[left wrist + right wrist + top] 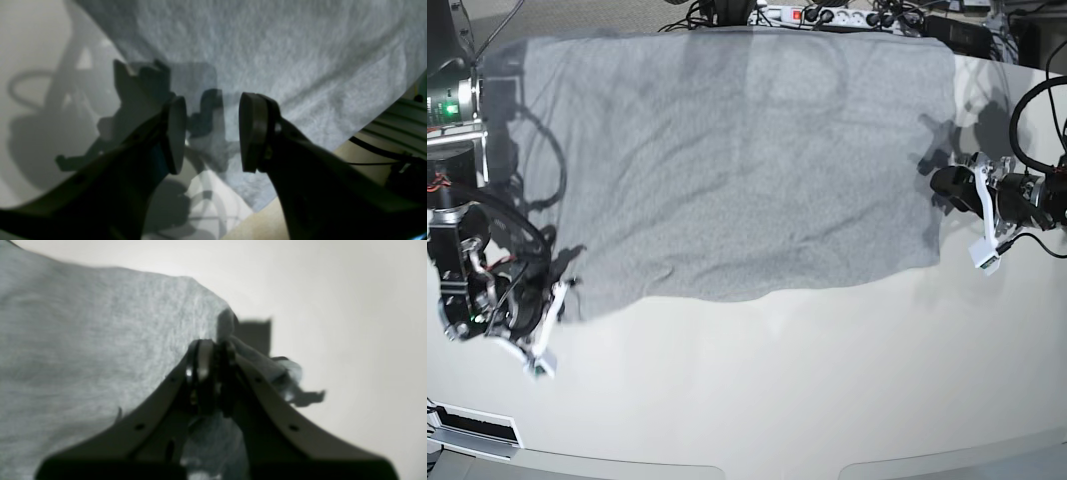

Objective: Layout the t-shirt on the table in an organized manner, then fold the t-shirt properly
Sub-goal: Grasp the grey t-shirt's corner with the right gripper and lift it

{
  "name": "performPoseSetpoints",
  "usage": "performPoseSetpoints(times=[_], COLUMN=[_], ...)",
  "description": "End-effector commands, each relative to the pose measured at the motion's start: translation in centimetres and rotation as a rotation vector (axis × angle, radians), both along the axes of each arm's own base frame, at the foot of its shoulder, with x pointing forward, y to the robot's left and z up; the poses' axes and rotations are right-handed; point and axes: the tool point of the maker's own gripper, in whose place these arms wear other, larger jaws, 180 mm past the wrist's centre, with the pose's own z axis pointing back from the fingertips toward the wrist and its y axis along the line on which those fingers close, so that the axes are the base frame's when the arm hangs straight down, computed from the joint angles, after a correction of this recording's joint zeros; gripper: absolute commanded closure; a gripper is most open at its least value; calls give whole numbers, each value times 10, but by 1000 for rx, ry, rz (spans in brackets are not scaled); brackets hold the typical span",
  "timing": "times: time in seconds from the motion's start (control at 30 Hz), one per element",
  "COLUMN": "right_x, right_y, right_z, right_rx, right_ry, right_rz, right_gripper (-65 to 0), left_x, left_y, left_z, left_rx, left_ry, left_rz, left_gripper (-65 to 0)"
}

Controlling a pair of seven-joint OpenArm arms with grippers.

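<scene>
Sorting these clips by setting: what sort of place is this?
Probably a robotics lab bench, not a home. A large white table holds a grey t-shirt between two robot arms, and power strips with cables crowd the far edge.

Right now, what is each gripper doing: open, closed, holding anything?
Left gripper: open, holding nothing, poised over the edge of the t-shirt.
Right gripper: closed, pinching a corner of the t-shirt.
</scene>
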Motion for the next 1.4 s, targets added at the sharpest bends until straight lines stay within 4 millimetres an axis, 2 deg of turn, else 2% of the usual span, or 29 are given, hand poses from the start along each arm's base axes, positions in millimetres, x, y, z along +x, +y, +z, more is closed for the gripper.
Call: performPoseSetpoints(times=[0.0,0.1,0.17,0.27,0.37,0.63,0.93,1.03,1.2,1.3,1.37], right_x=[23,33,34,26,10,-65,-157,-179,-207,-223,-229], right_y=[-4,-9,-9,-2,13,53,107,111,102,103,104], right_z=[37,73,87,96,100,64,57,45,23,15,12], right_rx=[-2,-42,-66,-98,-119,-117,-65,-36,-38,1,9], right_ry=[-109,-204,-225,-219,-225,-165,-151,-113,-29,16,32], right_rz=[6,16,26,57,108,268,489,499,423,391,392], right_gripper=[0,0,0,0,0,0,0,0,0,-209,-314], left_x=[12,12,13,16,17,19,21,22,22,22,22], left_y=[6,7,9,12,14,17,15,14,14,14,14], left_z=[14,13,13,13,12,11,13,13,13,13,13], left_rx=[0,8,22,41,53,70,57,55,54,54,54], left_ry=[-44,-44,-49,-72,-76,-87,-104,-106,-107,-107,-107], left_rz=[3,1,-2,-4,-6,-9,-5,-4,-4,-4,-4], left_gripper=[-273,-273,-273,-273,-273,-273,-273,-273,-273,-273,-273])
